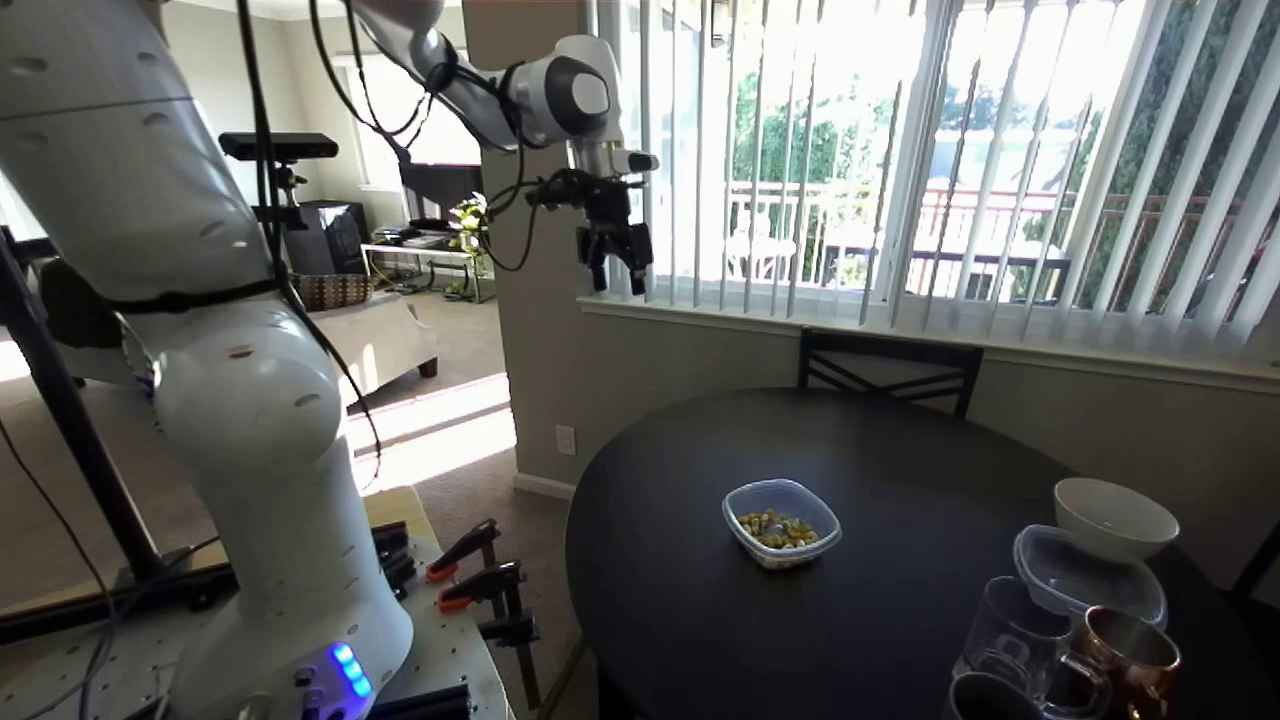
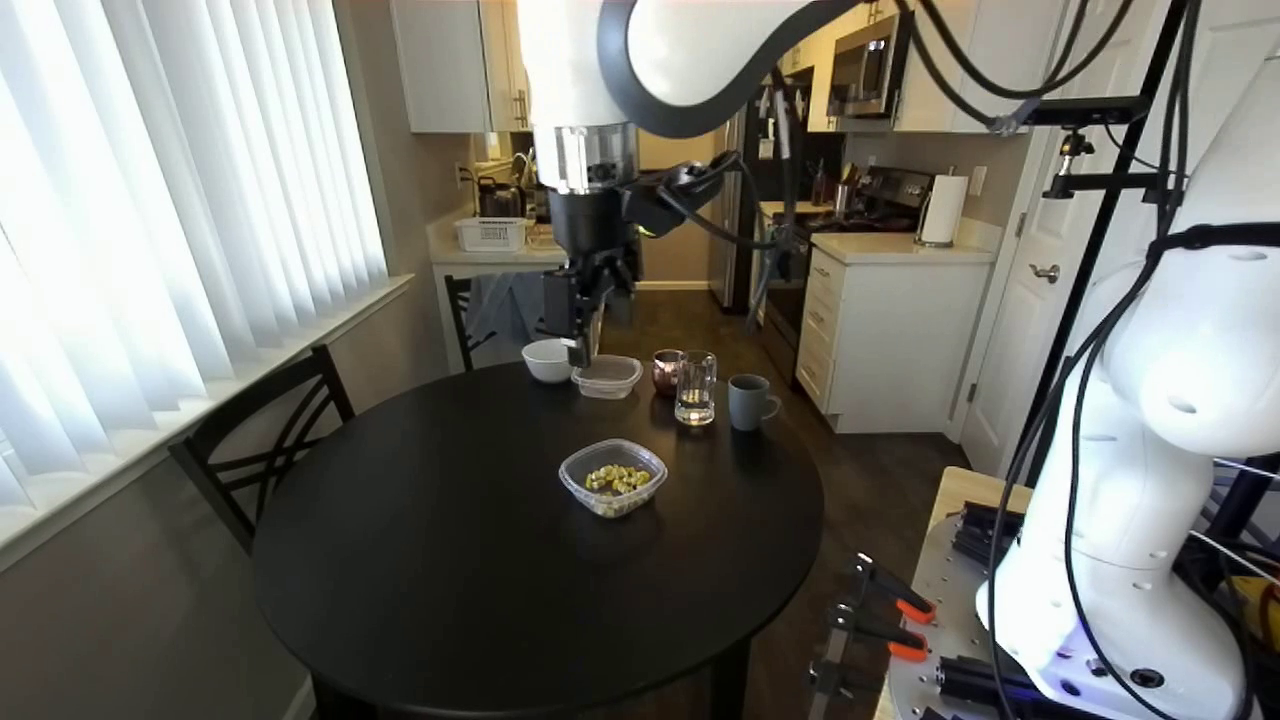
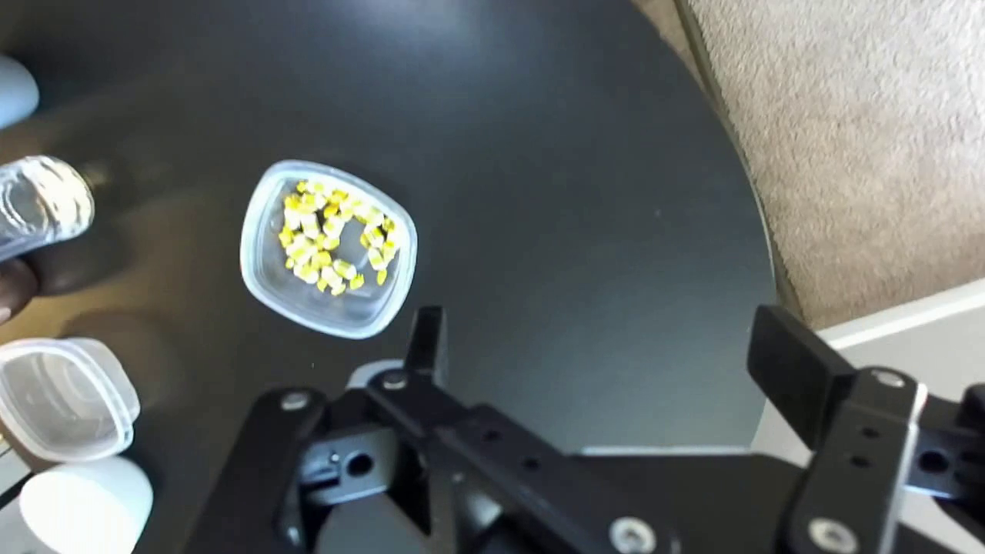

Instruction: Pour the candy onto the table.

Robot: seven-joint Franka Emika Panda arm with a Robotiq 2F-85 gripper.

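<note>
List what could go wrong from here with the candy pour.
Grip slip: the gripper is open and holds nothing; the clear container looks thin-walled and may flex or slide when pinched.
Scatter: the candy lies loose in small pieces, so a fast tip might send some across the smooth table, perhaps off its edge.
Collision: a wide swing could knock the glass mug standing on the same table.

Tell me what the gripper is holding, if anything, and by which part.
Nothing: the gripper is open, and the candy sits in a tub on the table.
</note>
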